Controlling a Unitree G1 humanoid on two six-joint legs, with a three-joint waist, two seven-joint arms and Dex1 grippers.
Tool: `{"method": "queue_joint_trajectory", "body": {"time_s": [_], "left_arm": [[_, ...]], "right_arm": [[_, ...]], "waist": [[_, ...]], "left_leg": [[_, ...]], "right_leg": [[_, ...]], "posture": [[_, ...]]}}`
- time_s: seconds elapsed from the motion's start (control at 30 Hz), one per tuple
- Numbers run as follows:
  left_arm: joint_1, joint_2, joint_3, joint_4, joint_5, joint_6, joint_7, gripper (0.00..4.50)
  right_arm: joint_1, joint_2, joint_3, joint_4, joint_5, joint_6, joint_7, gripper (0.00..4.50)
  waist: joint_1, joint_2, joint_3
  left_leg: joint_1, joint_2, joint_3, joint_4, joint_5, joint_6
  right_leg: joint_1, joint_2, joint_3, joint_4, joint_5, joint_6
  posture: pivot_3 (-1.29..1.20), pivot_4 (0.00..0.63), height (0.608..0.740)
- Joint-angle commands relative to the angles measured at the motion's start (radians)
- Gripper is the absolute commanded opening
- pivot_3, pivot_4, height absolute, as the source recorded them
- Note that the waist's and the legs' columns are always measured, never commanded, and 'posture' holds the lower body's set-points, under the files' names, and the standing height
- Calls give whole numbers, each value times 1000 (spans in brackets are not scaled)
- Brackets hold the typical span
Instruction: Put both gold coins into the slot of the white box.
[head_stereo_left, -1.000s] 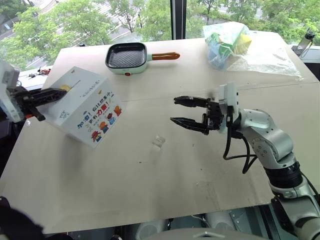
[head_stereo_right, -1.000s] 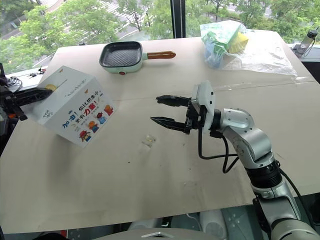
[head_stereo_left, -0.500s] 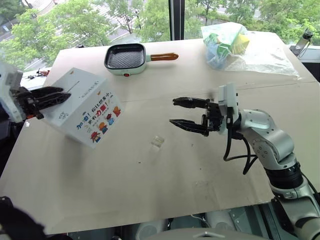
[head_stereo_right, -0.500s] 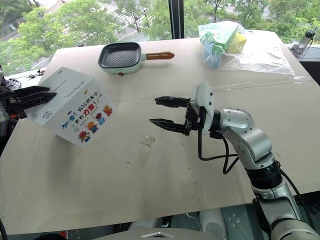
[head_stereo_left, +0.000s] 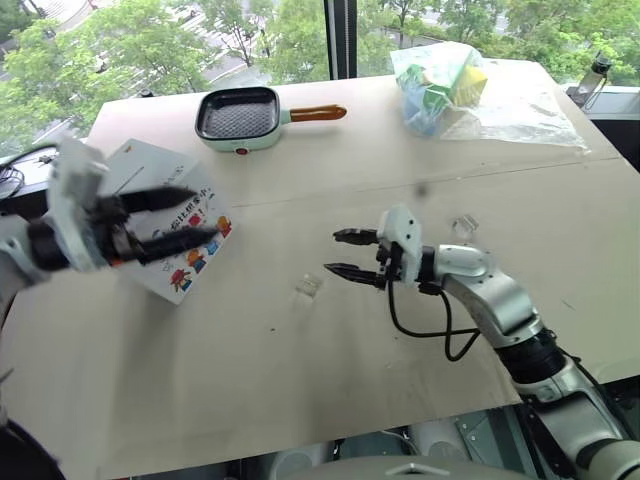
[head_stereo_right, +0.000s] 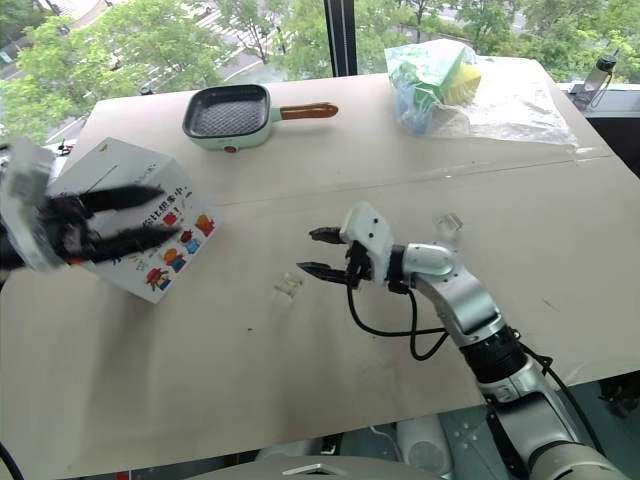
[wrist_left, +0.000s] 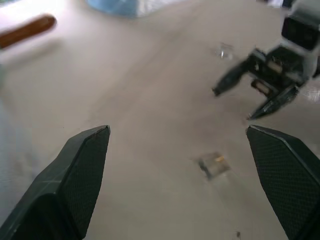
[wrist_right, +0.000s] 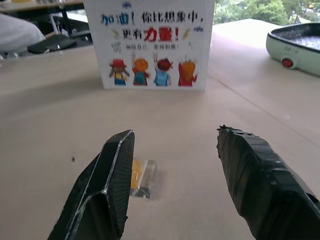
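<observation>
Right gripper: jaws parted, empty, low over table. Gold coin in clear holder at its 9 o'clock. Left gripper: wide, empty, before white box. Risk: fingers nudge holder, coin skids away.

A mint-green square grill pan with a brown handle sits near the tabletop's far edge, left of the middle. A clear plastic bag of coloured items lies by the far right corner. Small clear plastic pieces lie mid-table and further right; a bottle stands beyond the right edge.
</observation>
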Motion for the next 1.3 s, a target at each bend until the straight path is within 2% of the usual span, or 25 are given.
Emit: {"method": "queue_joint_trajectory", "body": {"time_s": [0.03, 0.27, 0.47, 0.57, 0.7, 0.83, 1.07, 1.17, 1.3], "left_arm": [[98, -24, -3, -165, 40, -24, 58, 4429], [289, -65, -62, -290, 156, -63, 142, 4429], [326, -84, -81, -294, 190, -90, 162, 4429], [310, -94, -90, -294, 186, -87, 177, 4500], [300, -95, -98, -286, 191, -91, 179, 4500], [281, -103, -103, -279, 182, -92, 186, 4500], [136, -396, -95, -319, -93, -18, 419, 4500], [56, -543, -105, -306, -216, -17, 574, 4500], [3, -691, -133, -281, -337, -34, 715, 4500]], "right_arm": [[-20, 27, 39, 54, -61, -104, 33, 2843], [-20, 64, 77, 106, -129, -156, 55, 2843], [-26, 101, 80, 146, -177, -160, 32, 2843], [-25, 104, 79, 159, -194, -159, 34, 1963], [-27, 108, 64, 160, -192, -152, 40, 180], [-24, 109, 48, 136, -170, -129, 55, 64], [-23, 200, -113, -13, 115, 145, 32, 64], [-30, 268, -215, -61, 287, 289, -24, 64], [-55, 360, -338, -109, 518, 460, -123, 64]], "waist": [[2, 0, 0], [14, 0, 0], [22, 0, 0], [22, 0, 0], [20, 0, 0], [19, 0, 0], [20, -1, -1], [24, -1, -1], [21, -1, -1]], "left_leg": [[1, 0, 0, 0, 0, 0], [1, 0, 0, 0, 0, 0], [1, 0, 0, 0, 0, -1], [1, 0, 0, 0, 0, -1], [1, 0, 0, 0, 0, -1], [1, 0, 0, 0, 0, -1], [1, 0, -2, 2, 0, -1], [1, 0, -4, 4, 0, -1], [1, 0, -4, 7, 0, -1]], "right_leg": [[0, 0, 1, 0, 0, 0], [1, 1, 0, 0, 1, -1], [1, 1, 0, 0, 1, -2], [1, 1, 0, 0, 1, -2], [1, 1, 0, 0, 1, -2], [1, 1, 0, 0, 1, -2], [2, 1, -1, 0, 1, -1], [3, 1, -3, 0, 1, -2], [4, 1, -3, 1, 2, -2]], "posture": [[0, 150, 721], [0, 150, 721], [0, 150, 721], [0, 150, 721], [0, 150, 721], [0, 150, 721], [0, 150, 721], [0, 150, 721], [0, 150, 721]]}}
